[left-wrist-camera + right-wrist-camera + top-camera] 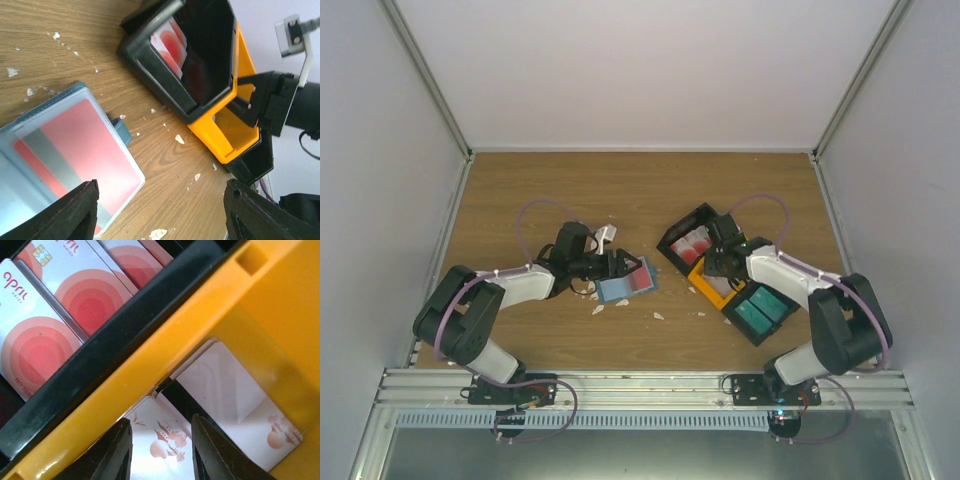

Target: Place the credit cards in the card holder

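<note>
Parted right gripper (pixel 161 429) faces white cards (pixel 235 405) its camera shows; left gripper (pixel 160 192) open.

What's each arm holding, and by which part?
Left gripper: jaws open, nothing held. Right gripper: jaws straddle a white card in the orange bin; grip cannot be told.

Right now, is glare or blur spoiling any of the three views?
Left wrist: a pale sheen washes over the card holder, and the left fingers are soft. Right wrist: print on the cards in the black bin is sharp; the right fingers blur. Top view: evenly lit but soft.
</note>
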Available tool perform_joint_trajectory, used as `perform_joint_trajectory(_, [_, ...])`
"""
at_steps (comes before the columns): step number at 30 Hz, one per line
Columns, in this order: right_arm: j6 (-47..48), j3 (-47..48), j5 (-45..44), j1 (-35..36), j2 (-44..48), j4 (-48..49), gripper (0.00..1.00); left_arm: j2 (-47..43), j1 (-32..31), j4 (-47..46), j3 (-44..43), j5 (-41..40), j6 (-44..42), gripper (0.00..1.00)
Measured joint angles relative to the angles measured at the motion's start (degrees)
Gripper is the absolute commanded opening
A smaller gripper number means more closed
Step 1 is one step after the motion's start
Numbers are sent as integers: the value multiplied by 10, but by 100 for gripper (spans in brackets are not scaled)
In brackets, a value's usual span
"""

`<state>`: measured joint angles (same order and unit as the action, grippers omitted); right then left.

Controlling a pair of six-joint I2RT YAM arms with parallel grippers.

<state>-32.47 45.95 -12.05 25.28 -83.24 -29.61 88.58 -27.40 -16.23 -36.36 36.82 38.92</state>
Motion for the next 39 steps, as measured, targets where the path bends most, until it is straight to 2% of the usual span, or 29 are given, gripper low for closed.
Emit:
perform_joint_trajectory(6, [36,68,25,-12,-61,31,44,-3,-6,12,3,-4,0,69])
perform_joint_trajectory(13, [82,97,70,-38,-106,63,43,11,-45,12,-10,-3,4,62])
perform_joint_trajectory(19, [112,96,83,-47,-115,56,43,64,-94,-2,-43,-15,33,49])
perform_joint_trajectory(23, [143,97,108,-48,-129,56,43,111,-132,-18,-76,-35,61,44])
perform_joint_trajectory(32, [174,116,126,-51,-164,42,43,186,-184,-24,-158,-120,96,41])
perform_joint_trajectory(39, [195,126,169,-54,-173,39,38,229,-185,-15,-207,-152,96,20])
